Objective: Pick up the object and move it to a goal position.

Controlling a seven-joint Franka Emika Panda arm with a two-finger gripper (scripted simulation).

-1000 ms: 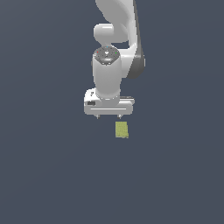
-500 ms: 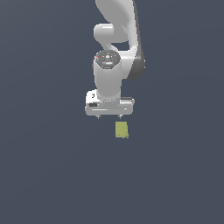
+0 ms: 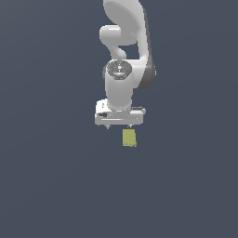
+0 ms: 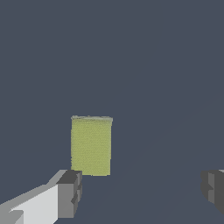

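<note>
The object, a small yellow-green rectangular block (image 3: 129, 138), lies on the dark grey floor just below the white gripper (image 3: 119, 125) in the exterior view, a little toward that view's right. In the wrist view the block (image 4: 91, 146) lies ahead of the gripper (image 4: 141, 190), close to one dark fingertip (image 4: 69, 192); the other fingertip (image 4: 213, 188) is far off to the side. The jaws are wide open and hold nothing. The block is not between the fingers.
The white arm (image 3: 125, 42) rises above the gripper toward the top of the exterior view. The flat dark grey floor (image 3: 56, 186) surrounds the block; no other objects show.
The gripper has shifted slightly down and toward the exterior view's right, closer to the block. The block has not moved.
</note>
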